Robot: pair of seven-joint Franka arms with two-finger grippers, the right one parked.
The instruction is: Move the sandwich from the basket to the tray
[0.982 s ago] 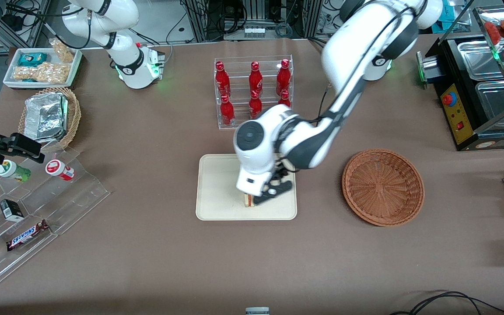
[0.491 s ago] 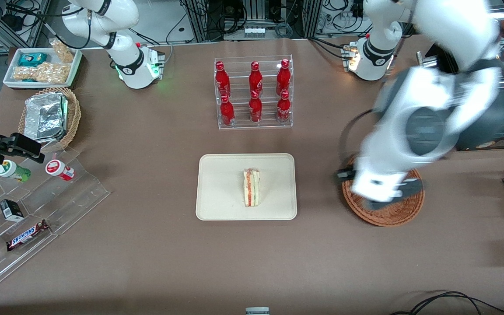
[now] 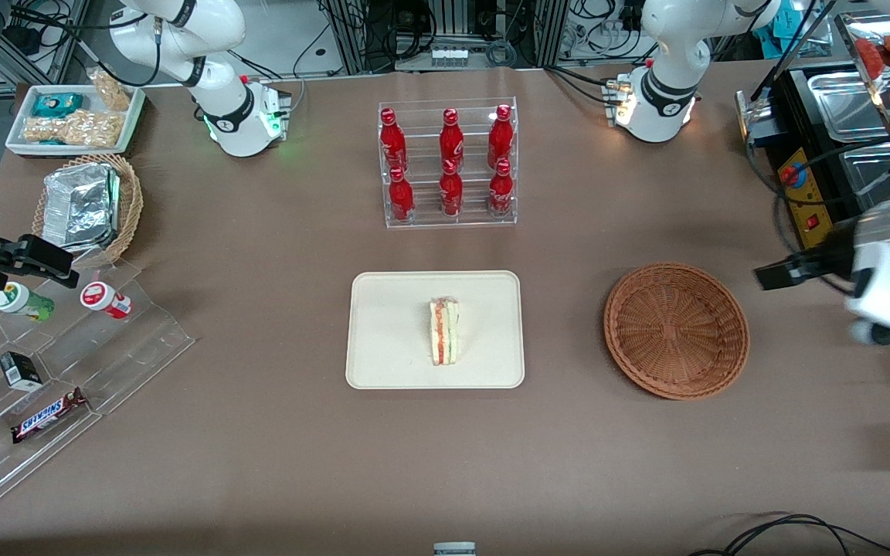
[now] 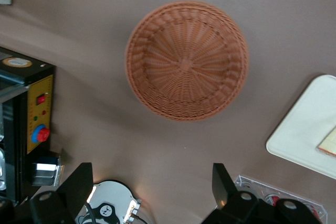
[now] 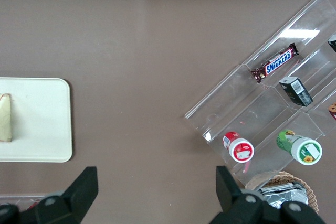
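Gripper point(image 4: 147, 192) withdrawn from over basket point(image 3: 677, 330) to right edge of frame, fingers wide, nothing held. Sandwich point(image 3: 443, 331) set on tray point(image 3: 383, 340), frame centre. Basket seemingly emptied; task judged done.

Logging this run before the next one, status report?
Gripper open, empty, raised toward the working arm's end of the table. Sandwich resting on the tray. Basket holds nothing. Nothing in the way.

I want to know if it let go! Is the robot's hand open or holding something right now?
Working arm's hand: open and empty, up above the table near the basket. The sandwich lies on the tray.
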